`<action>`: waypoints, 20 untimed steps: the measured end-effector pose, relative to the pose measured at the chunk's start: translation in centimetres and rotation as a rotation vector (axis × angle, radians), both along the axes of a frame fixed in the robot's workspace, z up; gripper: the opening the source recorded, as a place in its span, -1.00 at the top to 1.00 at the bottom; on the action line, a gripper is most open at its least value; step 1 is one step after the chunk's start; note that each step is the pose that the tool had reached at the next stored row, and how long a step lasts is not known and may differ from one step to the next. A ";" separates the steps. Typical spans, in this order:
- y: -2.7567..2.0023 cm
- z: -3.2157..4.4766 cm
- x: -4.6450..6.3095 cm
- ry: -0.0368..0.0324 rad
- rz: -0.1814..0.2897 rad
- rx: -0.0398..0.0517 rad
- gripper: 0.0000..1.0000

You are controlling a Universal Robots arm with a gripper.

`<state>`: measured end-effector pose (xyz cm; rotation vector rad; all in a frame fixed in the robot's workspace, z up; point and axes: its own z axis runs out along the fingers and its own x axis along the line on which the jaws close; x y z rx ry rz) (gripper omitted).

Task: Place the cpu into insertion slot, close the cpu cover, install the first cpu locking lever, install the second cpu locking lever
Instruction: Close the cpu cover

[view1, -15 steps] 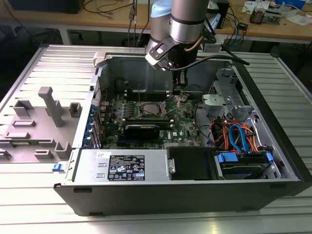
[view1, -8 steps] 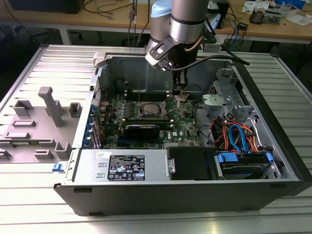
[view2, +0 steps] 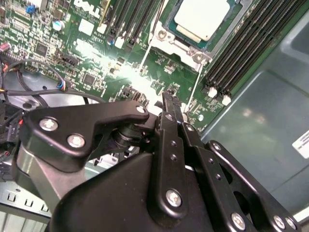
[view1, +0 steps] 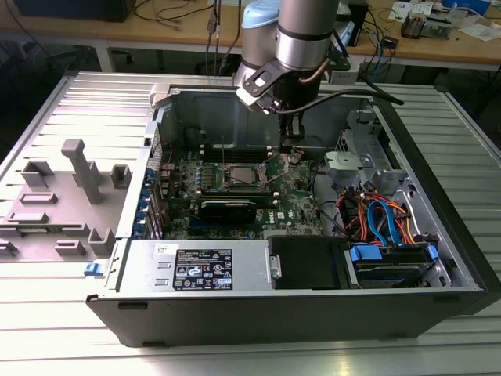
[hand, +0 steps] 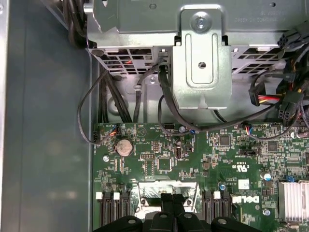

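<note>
Silver-grey, the cpu [view2: 200, 19] lies seated in the insertion slot [view1: 216, 175], with the cpu cover [view2: 181, 46] down around it. The jaws are drawn together with no gap at their tips. They sit low over the green board [view2: 159, 67], just beside the socket's corner. Whether they pinch the thin wire lever [view2: 195, 82] I cannot tell.

The risk, as I judge it: the springy lever slips free and snaps up, or the tips skid into the small parts and memory-slot clips [view2: 212, 92] close by. Print — white lettering on the board, a sticker [view1: 202, 268] on the power supply [view1: 156, 262] — I leave unread.
</note>
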<state>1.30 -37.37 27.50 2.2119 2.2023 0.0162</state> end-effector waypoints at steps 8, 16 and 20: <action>-0.01 -0.50 2.0 0.0021 0.000 -0.0095 0.79; -0.01 -1.11 2.5 0.0021 0.000 -0.0114 0.79; 0.00 -1.12 2.5 0.0020 0.000 -0.0111 0.79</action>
